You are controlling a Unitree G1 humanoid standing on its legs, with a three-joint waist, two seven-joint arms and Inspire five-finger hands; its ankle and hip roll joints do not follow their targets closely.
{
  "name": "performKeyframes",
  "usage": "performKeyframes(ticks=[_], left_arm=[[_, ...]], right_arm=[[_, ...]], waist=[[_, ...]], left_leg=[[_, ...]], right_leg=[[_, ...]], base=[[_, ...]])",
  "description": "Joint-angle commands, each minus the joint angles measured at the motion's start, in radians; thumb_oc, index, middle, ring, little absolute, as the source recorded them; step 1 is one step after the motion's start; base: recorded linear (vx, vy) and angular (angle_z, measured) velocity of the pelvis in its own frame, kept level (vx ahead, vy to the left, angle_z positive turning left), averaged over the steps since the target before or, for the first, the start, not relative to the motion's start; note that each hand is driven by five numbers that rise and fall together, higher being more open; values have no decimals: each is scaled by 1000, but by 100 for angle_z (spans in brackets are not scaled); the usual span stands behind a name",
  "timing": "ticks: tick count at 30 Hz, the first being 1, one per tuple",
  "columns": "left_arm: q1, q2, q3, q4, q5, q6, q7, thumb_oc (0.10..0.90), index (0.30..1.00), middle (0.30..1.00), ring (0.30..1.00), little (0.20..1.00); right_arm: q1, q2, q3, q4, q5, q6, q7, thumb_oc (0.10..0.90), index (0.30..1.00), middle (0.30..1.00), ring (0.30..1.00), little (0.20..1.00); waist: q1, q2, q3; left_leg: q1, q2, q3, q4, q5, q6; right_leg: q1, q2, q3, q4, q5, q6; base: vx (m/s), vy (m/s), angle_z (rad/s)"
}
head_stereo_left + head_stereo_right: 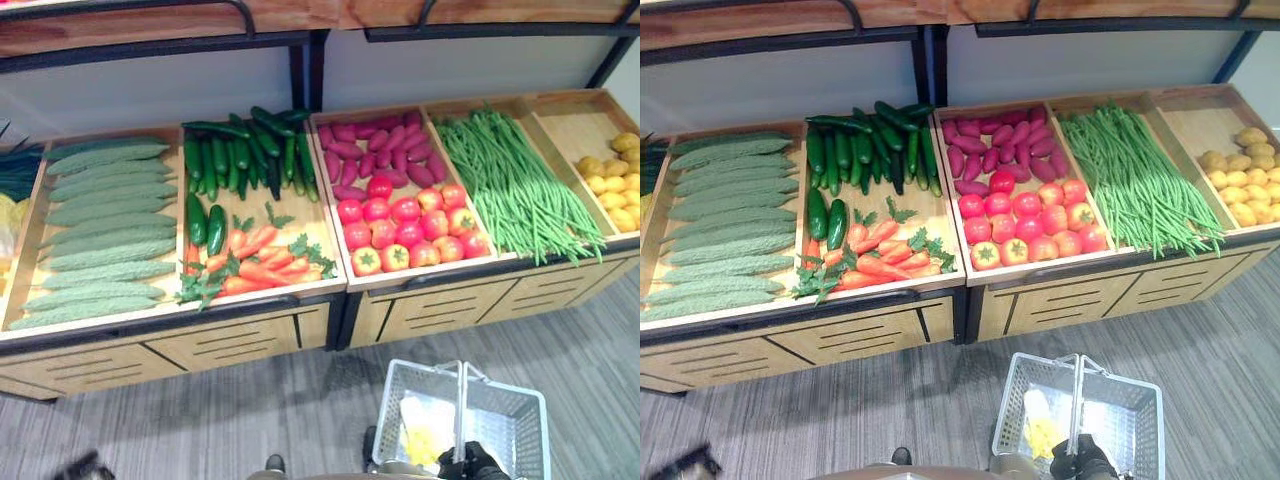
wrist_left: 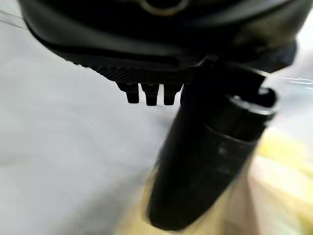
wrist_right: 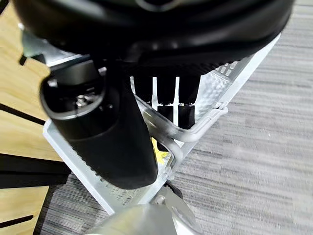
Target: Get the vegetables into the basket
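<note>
A wooden produce stand (image 1: 250, 335) spans the far side of a grey plank floor (image 1: 200, 420), its trays holding pale gourds (image 1: 100, 225), cucumbers (image 1: 240, 150), carrots (image 1: 265, 262), tomatoes (image 1: 405, 228) and green beans (image 1: 515, 180). The silver basket (image 1: 510, 420) hangs low at the near edge, something yellow inside. The right hand (image 1: 472, 462) curls round its handles (image 3: 195, 132). The left hand (image 2: 195, 147) hangs over the floor, fingers spread, empty.
</note>
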Motion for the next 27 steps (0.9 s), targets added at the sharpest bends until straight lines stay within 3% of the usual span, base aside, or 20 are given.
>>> performKeyframes(ticks=[1, 8, 10, 18, 27], left_arm=[[-95, 150, 95, 38, 246, -43, 137, 900, 1000, 1000, 1000, 1000], [-166, 226, 13, -136, 377, -37, 63, 900, 1000, 1000, 1000, 1000], [-178, 240, -63, -193, 383, -71, -51, 900, 1000, 1000, 1000, 1000], [-307, 363, -219, -11, 281, -143, -209, 900, 1000, 1000, 1000, 1000], [-393, 434, -317, -61, 302, -154, -283, 900, 1000, 1000, 1000, 1000]], right_arm=[[-10, -48, 25, 38, -33, -5, -34, 400, 300, 300, 300, 300], [-28, -67, 56, -13, -37, -4, -26, 400, 300, 300, 300, 300], [-36, -79, 59, -32, -33, -6, -16, 400, 300, 300, 300, 300], [-46, -106, 96, -90, -44, -23, 17, 400, 300, 300, 300, 300], [-42, -112, 105, -138, -60, -32, 28, 400, 300, 300, 300, 300]], waist=[[-30, -24, 35], [-46, -24, 41], [-55, -23, 45], [-87, -19, 52], [-111, -20, 61]], left_leg=[[-18, 16, -64, 1, -32, -29], [-22, 16, -56, 1, -31, -29], [-23, 16, -51, 1, -30, -28], [-12, 19, -19, 1, -32, -32], [-3, 24, 6, 1, -36, -34]], right_leg=[[59, -93, 18, 8, -42, 118], [50, -95, 30, 8, -38, 120], [48, -95, 36, 7, -36, 120], [38, -95, 62, 6, -27, 125], [25, -89, 92, 6, -24, 126]], base=[[9, -3, 5], [-6, 2, -2], [-15, 14, -9], [-2, 15, -6], [16, 13, -12]])
